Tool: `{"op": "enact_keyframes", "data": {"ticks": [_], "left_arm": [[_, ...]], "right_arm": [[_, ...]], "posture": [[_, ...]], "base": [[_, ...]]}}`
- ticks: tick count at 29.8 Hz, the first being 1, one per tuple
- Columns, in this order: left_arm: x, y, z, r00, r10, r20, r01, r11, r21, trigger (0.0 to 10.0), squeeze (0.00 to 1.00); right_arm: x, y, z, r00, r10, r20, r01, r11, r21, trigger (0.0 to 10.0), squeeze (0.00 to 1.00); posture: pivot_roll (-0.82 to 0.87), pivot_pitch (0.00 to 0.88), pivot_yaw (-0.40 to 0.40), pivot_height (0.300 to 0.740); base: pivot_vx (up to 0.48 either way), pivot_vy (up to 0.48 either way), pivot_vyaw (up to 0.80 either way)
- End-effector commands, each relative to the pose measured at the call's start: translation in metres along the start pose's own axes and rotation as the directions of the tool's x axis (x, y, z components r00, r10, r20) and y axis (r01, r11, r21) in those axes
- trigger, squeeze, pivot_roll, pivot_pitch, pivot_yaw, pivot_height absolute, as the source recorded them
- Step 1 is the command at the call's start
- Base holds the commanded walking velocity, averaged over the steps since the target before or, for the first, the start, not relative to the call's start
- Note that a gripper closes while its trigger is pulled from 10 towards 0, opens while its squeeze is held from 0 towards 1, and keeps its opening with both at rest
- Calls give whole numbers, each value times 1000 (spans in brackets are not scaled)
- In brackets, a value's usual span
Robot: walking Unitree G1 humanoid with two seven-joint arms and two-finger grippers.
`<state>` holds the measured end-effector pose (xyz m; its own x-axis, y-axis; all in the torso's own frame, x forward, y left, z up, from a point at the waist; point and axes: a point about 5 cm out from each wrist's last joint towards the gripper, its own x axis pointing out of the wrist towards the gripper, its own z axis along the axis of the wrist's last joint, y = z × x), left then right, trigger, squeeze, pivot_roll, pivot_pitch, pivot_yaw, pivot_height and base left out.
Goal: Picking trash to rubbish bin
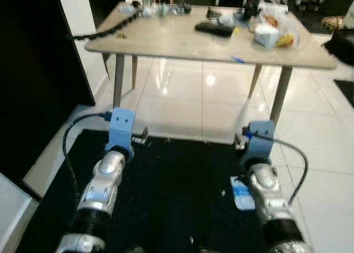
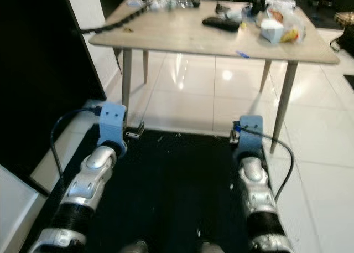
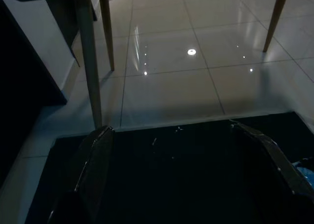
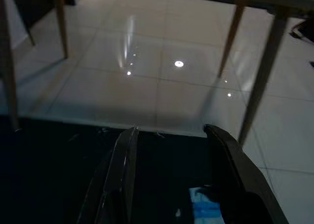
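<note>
Left eye view: I see a black mat (image 1: 177, 192) on the white tiles, short of a wooden table (image 1: 182, 40) that carries clutter. A blue-and-white wrapper (image 1: 241, 193) lies on the mat's right part, just beside my right arm. The right gripper (image 4: 171, 185) hangs above the mat, fingers spread, nothing between them. The left gripper (image 3: 186, 180) hangs over the mat's left part, fingers wide apart, holding nothing.

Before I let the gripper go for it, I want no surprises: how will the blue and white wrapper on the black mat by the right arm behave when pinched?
The blue and white wrapper looks crumpled and thin, so it is probably floppy and very light. It lies flat on the black mat, so the right gripper, open above the mat, may push it along rather than catch it. It seems unlikely to roll.
</note>
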<state>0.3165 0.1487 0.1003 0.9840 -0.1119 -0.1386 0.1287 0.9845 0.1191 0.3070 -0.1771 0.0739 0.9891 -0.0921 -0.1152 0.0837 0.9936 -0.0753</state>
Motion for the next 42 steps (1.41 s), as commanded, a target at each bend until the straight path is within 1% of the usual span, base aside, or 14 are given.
{"op": "enact_keyframes", "data": {"ticks": [1,10,27,34,35,36,39,40,41,42], "left_arm": [[-1,-2,-3,1000,-8,-11,8,1000,2,10000,0],[-1,-2,-2,1000,-8,-9,8,1000,0,10000,0],[0,-2,-2,1000,-3,-6,3,1000,-5,10000,0],[0,-3,-1,1000,-5,-1,5,1000,-2,10000,0],[0,-3,1,1000,-7,4,7,1000,0,10000,0],[0,-3,1,1000,-7,4,7,1000,0,10000,0],[1,-3,5,1000,-11,15,11,1000,3,10000,0],[1,-3,5,1000,-11,15,11,1000,3,10000,0],[1,-3,7,1000,-13,19,13,1000,3,10000,0],[1,-3,7,1000,-13,19,13,1000,3,10000,0]], "right_arm": [[0,-5,-1,1000,-11,-9,11,1000,-1,10000,0],[1,-5,0,1000,-8,-5,8,1000,-2,10000,0],[3,-5,3,1000,-2,9,2,1000,-11,10000,0],[5,-7,12,999,-14,45,14,1000,0,10000,0],[6,-11,22,993,-44,105,43,999,19,10000,0],[6,-11,22,993,-44,105,43,999,19,10000,0],[7,-15,40,979,-70,192,64,997,39,10000,0],[7,-15,40,979,-70,192,64,997,39,10000,0],[7,-17,46,972,-77,223,69,997,41,10000,0],[7,-17,46,972,-77,223,69,997,41,10000,0]], "posture": [[-49,5,-23,740],[-51,0,-26,740],[-56,0,-33,740],[-56,0,-34,740],[-55,5,-34,740],[-55,5,-34,740],[-56,11,-30,740],[-56,11,-30,740],[-57,10,-29,740],[-57,10,-29,740]], "base": [[304,0,-694],[304,0,-697],[300,0,0],[298,0,0],[296,0,0],[296,0,0],[298,0,0],[296,0,0],[296,0,0],[296,0,0]]}}
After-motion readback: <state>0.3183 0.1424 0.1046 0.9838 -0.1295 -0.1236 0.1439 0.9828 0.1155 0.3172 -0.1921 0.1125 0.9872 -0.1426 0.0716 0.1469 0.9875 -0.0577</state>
